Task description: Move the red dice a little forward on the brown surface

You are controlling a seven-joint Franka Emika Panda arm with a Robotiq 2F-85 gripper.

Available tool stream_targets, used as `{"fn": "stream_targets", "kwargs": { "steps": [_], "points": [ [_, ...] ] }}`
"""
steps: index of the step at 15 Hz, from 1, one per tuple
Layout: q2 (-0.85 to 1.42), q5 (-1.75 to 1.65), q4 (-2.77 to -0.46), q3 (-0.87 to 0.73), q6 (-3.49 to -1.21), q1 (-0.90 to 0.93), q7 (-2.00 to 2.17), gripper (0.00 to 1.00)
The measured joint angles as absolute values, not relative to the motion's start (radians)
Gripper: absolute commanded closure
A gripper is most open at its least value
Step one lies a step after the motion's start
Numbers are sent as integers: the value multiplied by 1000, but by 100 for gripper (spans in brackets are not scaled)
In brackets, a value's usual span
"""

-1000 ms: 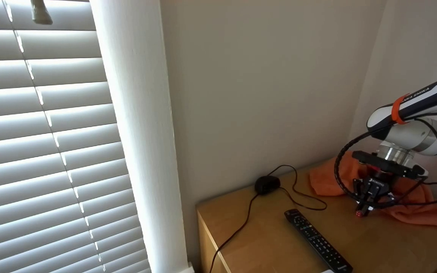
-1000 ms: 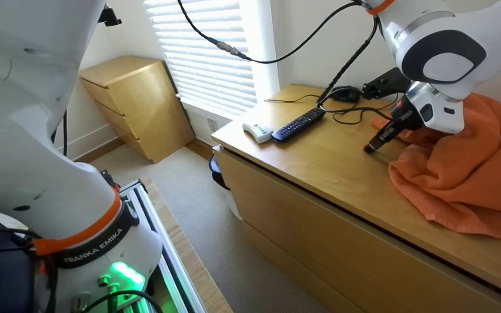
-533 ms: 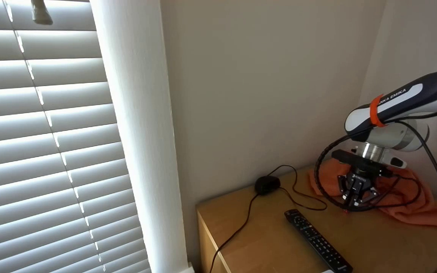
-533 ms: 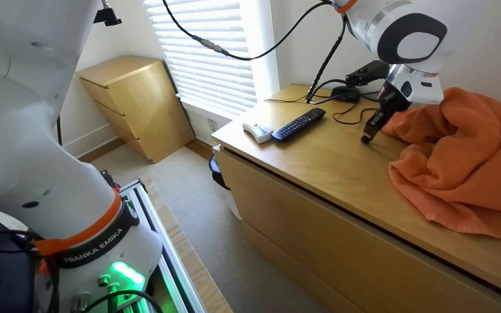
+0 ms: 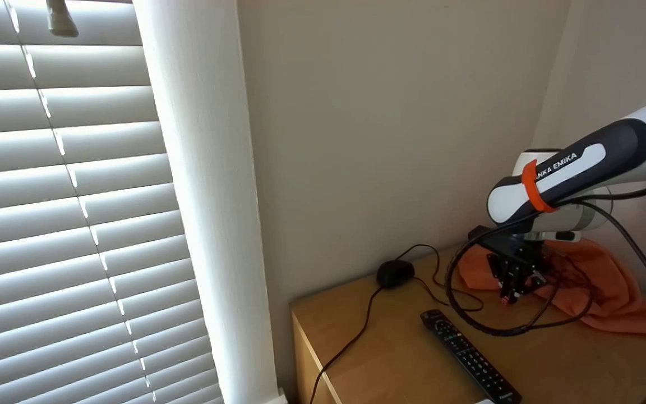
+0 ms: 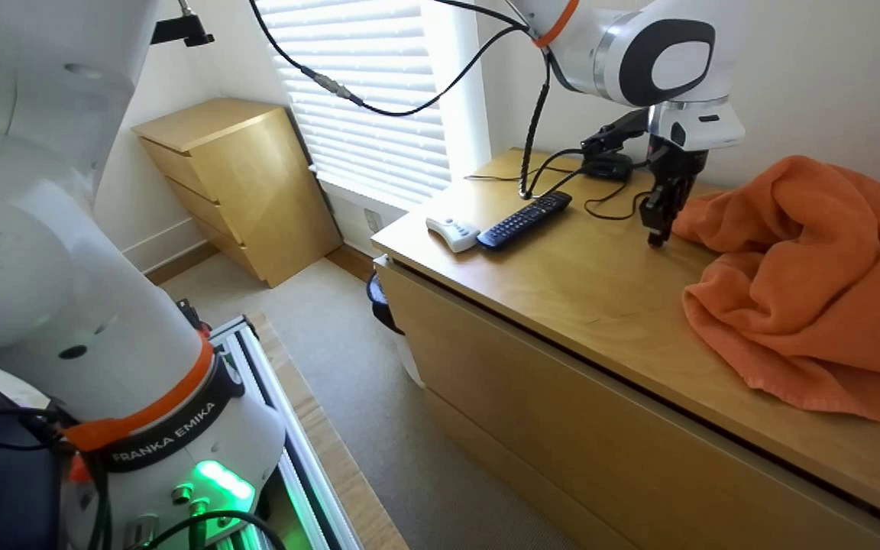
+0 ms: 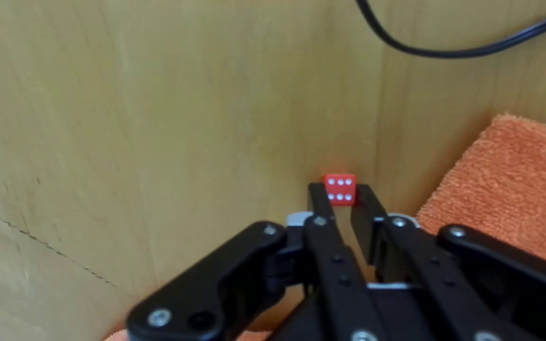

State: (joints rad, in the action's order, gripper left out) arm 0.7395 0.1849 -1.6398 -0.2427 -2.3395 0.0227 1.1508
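We found the hand (image 7: 341, 195) pinching the red dice (image 7: 340, 189), its six pips showing. Whether it touched the worktop (image 7: 206, 118) we could not tell. An orange cloth (image 7: 514, 189) lay nearby.

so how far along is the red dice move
Done: in the wrist view, the claw is shut on the red dice. In hand: the move itself; compared with a second ago, the red dice seems closer to the wall. Left: releasing it on the brown surface. Whether it touches now is unclear.
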Motion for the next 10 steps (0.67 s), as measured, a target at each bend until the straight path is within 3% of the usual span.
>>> {"fn": "stream_targets", "kwargs": {
  "steps": [10],
  "points": [
    [708,-125,-1761,-358,-2439,183,1445,96]
  ]
}}
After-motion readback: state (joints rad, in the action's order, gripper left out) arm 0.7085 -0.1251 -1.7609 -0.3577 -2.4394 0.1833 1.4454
